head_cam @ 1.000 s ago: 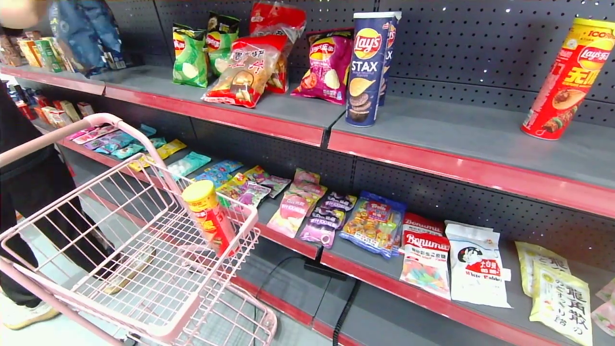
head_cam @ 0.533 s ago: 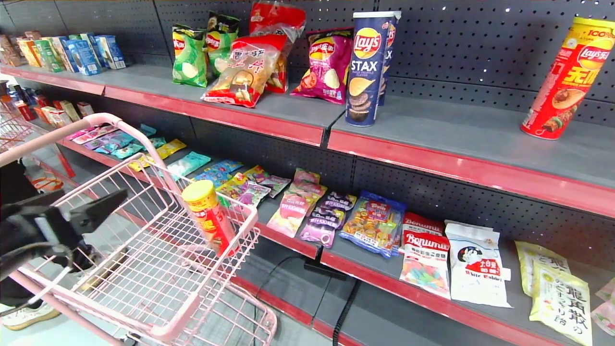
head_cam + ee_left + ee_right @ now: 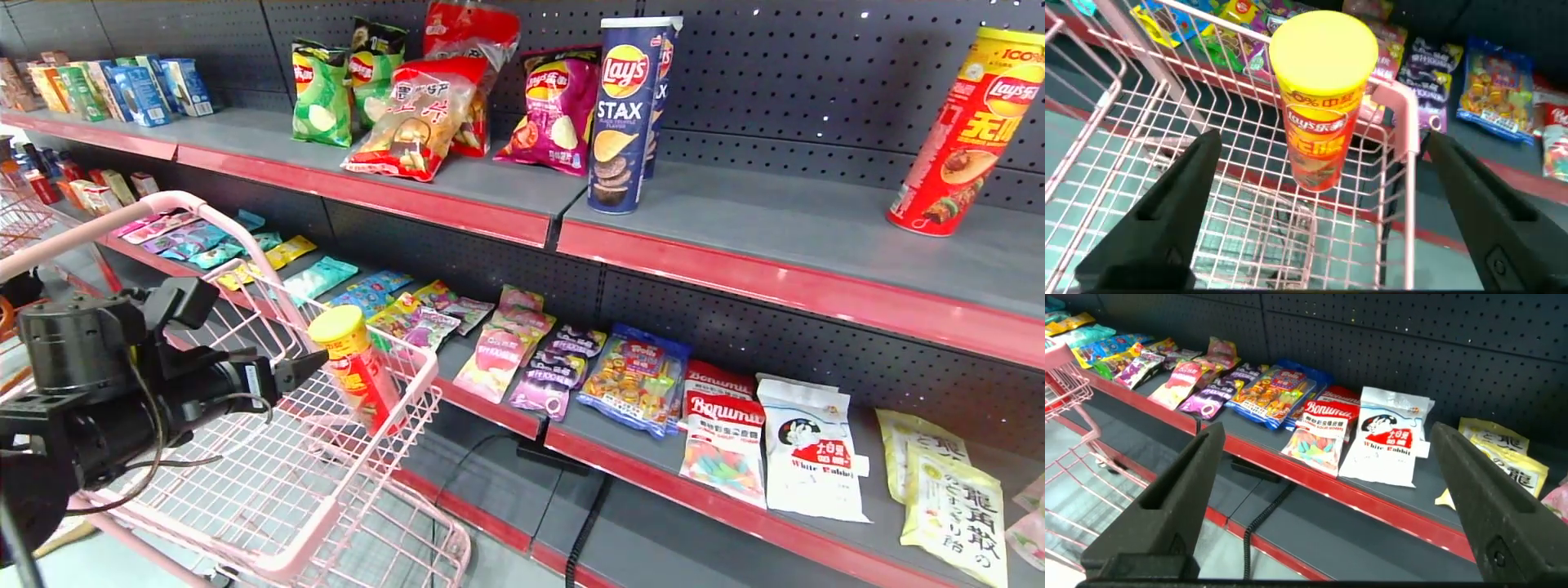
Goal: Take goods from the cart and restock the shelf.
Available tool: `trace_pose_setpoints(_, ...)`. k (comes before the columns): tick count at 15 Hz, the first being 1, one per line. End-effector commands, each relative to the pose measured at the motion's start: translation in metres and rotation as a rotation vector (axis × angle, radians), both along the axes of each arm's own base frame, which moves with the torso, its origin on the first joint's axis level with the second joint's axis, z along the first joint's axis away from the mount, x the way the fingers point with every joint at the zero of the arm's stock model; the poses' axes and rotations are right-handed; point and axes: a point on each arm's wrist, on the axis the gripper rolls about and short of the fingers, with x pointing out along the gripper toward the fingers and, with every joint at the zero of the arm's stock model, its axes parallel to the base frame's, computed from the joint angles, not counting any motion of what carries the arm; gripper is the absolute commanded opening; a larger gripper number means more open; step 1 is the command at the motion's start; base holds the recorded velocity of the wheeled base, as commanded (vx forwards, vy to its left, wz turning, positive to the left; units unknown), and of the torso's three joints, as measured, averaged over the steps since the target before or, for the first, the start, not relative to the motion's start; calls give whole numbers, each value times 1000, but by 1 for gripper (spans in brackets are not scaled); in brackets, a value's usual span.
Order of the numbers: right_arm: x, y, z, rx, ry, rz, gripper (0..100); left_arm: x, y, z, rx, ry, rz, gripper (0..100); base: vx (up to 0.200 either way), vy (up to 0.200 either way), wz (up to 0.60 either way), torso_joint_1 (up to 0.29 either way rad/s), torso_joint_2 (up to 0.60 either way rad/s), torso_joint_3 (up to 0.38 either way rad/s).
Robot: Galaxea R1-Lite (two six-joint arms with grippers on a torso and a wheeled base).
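A red chip can point(image 3: 357, 371) with a yellow lid stands upright in the far right corner of the pink wire cart point(image 3: 282, 563). My left gripper point(image 3: 269, 327) hovers over the cart basket, just left of the can, open. From the left wrist, the can point(image 3: 1321, 106) sits ahead between the two spread fingers point(image 3: 1176, 196), against the cart rim point(image 3: 1404, 122), untouched. A matching red can point(image 3: 963, 139) stands at the right of the upper shelf point(image 3: 775, 220). My right gripper point(image 3: 1327, 433) is open and holds nothing, facing the lower shelf point(image 3: 1388, 514).
Two blue chip cans point(image 3: 624, 114) and several chip bags point(image 3: 416, 114) stand on the upper shelf, with bare grey board between the blue cans and the red one. Candy bags point(image 3: 637, 380) cover the lower shelf. A black cable point(image 3: 584, 523) hangs below it.
My left arm has come into the head view from the left and swung right over the cart, up to the can. The can and cart have stayed put.
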Motion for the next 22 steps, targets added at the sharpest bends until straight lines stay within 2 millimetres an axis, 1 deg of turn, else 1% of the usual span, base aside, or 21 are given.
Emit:
trace_pose_setpoints(1, 0, 0, 0, 1, 0, 1, 100, 20, 0, -29, 12, 60, -33, 100, 0, 0, 0, 0, 0, 0)
trace_pose_setpoints(2, 0, 0, 0, 1, 0, 1, 100, 22, 0, -31, 14, 56, -45, 100, 0, 0, 0, 0, 0, 0)
trace_pose_setpoints(3, 0, 0, 0, 1, 0, 0, 100, 29, -1, -37, 15, 39, -81, 100, 0, 0, 0, 0, 0, 0)
trace_pose_setpoints(5, 0, 0, 0, 1, 0, 1, 100, 39, -1, -41, 15, 21, -90, 100, 0, 0, 0, 0, 0, 0)
trace_pose_setpoints(6, 0, 0, 0, 0, 0, 1, 100, 52, -1, -42, 16, 2, -88, 100, 0, 0, 0, 0, 0, 0)
trace_pose_setpoints(7, 0, 0, 0, 0, 0, 1, 100, 59, -1, -44, 16, -4, -88, 100, 0, 0, 0, 0, 0, 0)
trace_pose_setpoints(8, 0, 0, 0, 0, 0, 1, 100, 61, -1, -45, 16, -4, -88, 100, 0, 0, 0, 0, 0, 0)
trace_pose_setpoints(11, 0, 0, 0, 0, 0, 1, 100, 70, -2, -63, 52, 29, -110, 100, 0, 0, 0, 0, 0, 0)
trace_pose_setpoints(13, 0, 0, 0, 0, 0, 1, 100, 73, -2, -66, 62, 15, -117, 100, 0, 0, 0, 0, 0, 0)
trace_pose_setpoints(14, 0, 0, 0, 0, 0, 1, 100, 81, -4, -71, 66, -38, -122, 0, 0, 0, 0, 0, 0, 0)
trace_pose_setpoints(17, 0, 0, 0, 0, 0, 1, 100, 82, -5, -78, 67, -47, -123, 0, 0, 0, 0, 0, 0, 0)
trace_pose_setpoints(19, 0, 0, 0, 0, 0, 1, 100, 82, -6, -77, 67, -52, -124, 0, 0, 0, 0, 0, 0, 0)
trace_pose_setpoints(20, 0, 0, 0, 1, 0, 1, 100, 81, -5, -72, 66, -65, -122, 0, 0, 0, 0, 0, 0, 0)
trace_pose_setpoints(22, 0, 0, 0, 1, 0, 1, 100, 72, -4, -54, 62, -94, -119, 0, 0, 0, 0, 0, 0, 0)
